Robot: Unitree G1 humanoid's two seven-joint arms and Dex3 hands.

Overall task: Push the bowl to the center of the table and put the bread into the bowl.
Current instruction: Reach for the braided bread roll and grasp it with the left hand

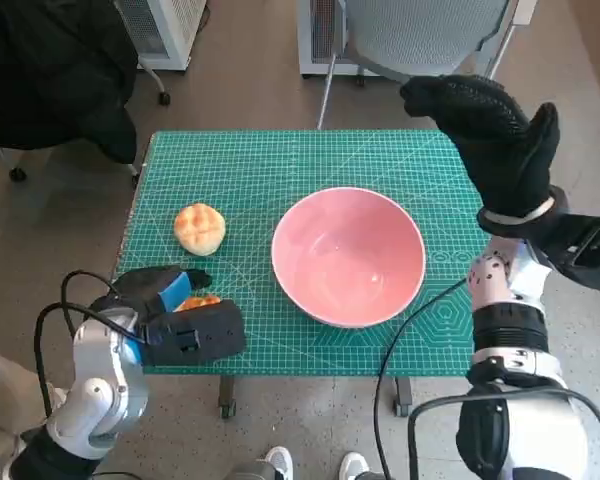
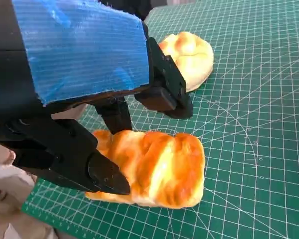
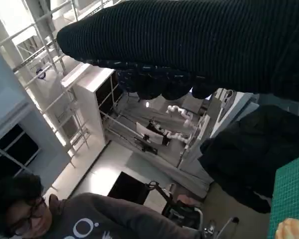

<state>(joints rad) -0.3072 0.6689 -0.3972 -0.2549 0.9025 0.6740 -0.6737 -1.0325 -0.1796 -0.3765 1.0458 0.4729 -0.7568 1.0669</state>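
Blue-taped left hand [image 2: 84,99] has fingers spread around the golden rectangular bread slab [image 2: 154,169], looks set to grab. Pink round bowl [image 1: 348,256] waits just right; gloved right hand [image 1: 490,135] is raised clear, fingers loosely together, empty.

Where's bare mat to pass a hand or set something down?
Free: far strip of the mat beyond the bowl and round bun. Crowded: near-left corner, where the left hand covers the flat bread.

head cam high, steeply down on green mat [image 1: 280,160], left wrist cam close behind hand, low over mat, right wrist cam tilted up at room, round bun [image 1: 199,228] shared by head and left wrist
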